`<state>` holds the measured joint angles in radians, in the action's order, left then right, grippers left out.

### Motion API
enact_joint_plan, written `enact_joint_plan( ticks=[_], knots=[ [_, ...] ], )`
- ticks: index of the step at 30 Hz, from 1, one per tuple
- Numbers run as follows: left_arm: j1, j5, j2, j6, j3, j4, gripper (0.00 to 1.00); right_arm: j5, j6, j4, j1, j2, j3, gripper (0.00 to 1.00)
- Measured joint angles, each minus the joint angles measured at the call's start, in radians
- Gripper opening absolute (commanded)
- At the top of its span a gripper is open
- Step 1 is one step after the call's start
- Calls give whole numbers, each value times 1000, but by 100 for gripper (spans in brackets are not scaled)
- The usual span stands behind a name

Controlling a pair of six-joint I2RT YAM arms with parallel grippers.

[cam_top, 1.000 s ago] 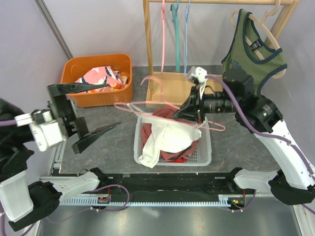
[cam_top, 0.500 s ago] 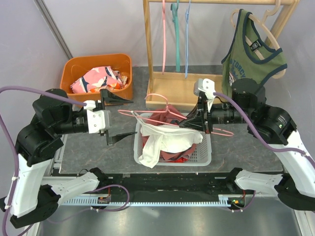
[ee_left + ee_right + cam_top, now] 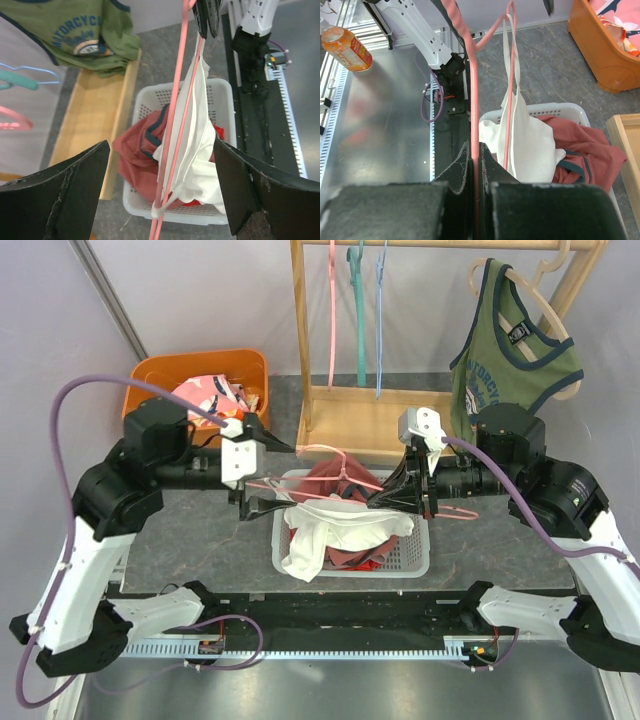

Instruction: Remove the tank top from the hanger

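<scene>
Lilac wall is noted behind; grey mottled table in every view. Wooden rack: top rail seen only from above. White tank top is hung on pink hanger, lower end draped into white basket. Right gripper is clamped on hanger wire, shown plainly by right wrist. Left gripper is spread wide, hanger between, untouched.

A robotics lab: cabled arms bolted to a bench.
</scene>
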<state>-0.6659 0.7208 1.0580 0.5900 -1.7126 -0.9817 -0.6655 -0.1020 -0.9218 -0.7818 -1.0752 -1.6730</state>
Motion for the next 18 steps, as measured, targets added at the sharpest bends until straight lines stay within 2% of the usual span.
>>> enact_joint_plan(
  ticks=[5, 8, 9, 11, 12, 14, 18],
  knots=[
    [3, 20, 39, -2, 5, -18, 85, -33, 0, 6, -1, -9, 0, 0],
    [3, 25, 34, -4, 6, -20, 47, -44, 0, 12, -1, -19, 0, 0],
    [3, 27, 31, -5, 6, -21, 26, -45, 0, 15, -1, -22, 0, 0],
    [3, 32, 27, -18, 6, -21, 17, -45, 0, 18, -1, -24, 0, 0],
    [3, 35, 26, -13, 6, -20, 16, -45, 0, 19, -1, -25, 0, 0],
    [3, 40, 26, -17, 6, -21, 22, -44, 0, 25, -1, -26, 0, 0],
    [3, 45, 28, -26, 5, -25, 51, -45, 0, 32, -1, -32, -4, 0]
  ],
)
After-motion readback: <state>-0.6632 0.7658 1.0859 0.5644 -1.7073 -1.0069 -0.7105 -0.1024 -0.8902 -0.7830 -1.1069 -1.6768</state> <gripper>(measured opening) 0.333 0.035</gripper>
